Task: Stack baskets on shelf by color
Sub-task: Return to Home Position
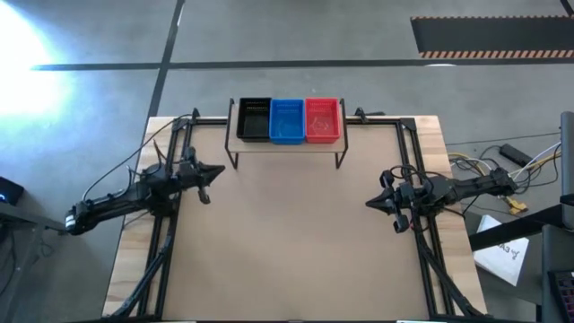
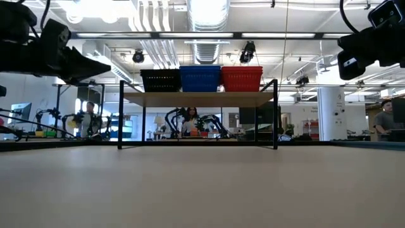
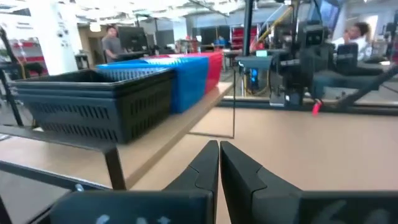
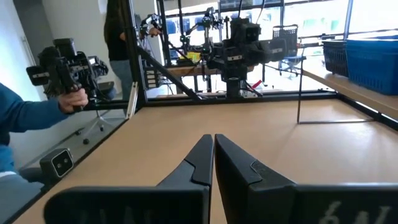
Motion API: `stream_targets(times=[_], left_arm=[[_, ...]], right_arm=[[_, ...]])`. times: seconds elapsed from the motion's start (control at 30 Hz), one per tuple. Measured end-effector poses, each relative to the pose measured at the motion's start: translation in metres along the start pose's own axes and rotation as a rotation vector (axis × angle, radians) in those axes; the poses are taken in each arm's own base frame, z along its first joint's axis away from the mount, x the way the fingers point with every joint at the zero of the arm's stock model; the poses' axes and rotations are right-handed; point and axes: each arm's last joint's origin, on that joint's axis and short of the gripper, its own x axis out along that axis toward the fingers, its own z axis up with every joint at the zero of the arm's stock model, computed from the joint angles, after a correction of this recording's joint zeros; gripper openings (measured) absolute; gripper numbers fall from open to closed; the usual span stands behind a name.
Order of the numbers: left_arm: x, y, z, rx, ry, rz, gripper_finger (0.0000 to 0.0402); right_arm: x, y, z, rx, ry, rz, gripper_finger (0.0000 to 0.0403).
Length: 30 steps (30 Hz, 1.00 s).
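On the shelf (image 1: pixel 287 146) at the table's far middle stand the baskets side by side: black (image 1: pixel 254 119), blue (image 1: pixel 286 120) and red (image 1: pixel 322 119). In the low view they rest on the plank, black (image 2: pixel 161 80), blue (image 2: pixel 200 78), red (image 2: pixel 242 78). My left gripper (image 1: pixel 218 170) is shut and empty, level, over the table's left side, short of the shelf. My right gripper (image 1: pixel 370 204) is shut and empty over the right side. The left wrist view shows the shut fingers (image 3: pixel 219 163) and the black basket (image 3: pixel 99 102) close by.
Black metal frame rails (image 1: pixel 176 206) run along both table sides and the far edge. The wide middle of the tabletop (image 1: pixel 287 242) lies bare. Cables and paper (image 1: pixel 502 251) lie off the right edge. People and other robot stations show in the room beyond.
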Motion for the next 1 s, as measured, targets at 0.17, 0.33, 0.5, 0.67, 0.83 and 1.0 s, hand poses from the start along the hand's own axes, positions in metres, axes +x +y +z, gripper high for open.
stream_targets(times=[0.17,0.33,0.5,0.67,0.83,1.0], left_arm=[[0.0013,-0.0005,-0.0019,0.001,0.021,-0.012,0.0000],[0.0022,-0.0006,-0.0025,0.001,0.029,-0.013,0.0000],[0.0027,-0.0006,-0.0032,0.002,0.036,-0.013,0.0000],[0.0028,-0.0006,-0.0032,0.002,0.036,-0.012,0.0000],[0.0028,-0.0008,-0.0034,0.002,0.036,-0.014,0.0000],[0.0003,-0.0040,-0.0005,-0.046,0.001,-0.047,0.0000]], right_arm=[[0.0000,0.0000,0.0001,0.000,-0.001,0.000,0.0009],[0.0000,0.0000,0.0002,0.000,-0.002,0.000,0.0009],[0.0000,0.0000,0.0002,0.000,-0.002,0.000,0.0009],[0.0000,0.0000,0.0002,0.000,-0.002,0.001,0.0009],[0.0000,0.0000,0.0002,0.000,-0.002,0.001,0.0009],[0.0000,0.0000,0.0002,0.000,-0.002,0.001,0.0009]])
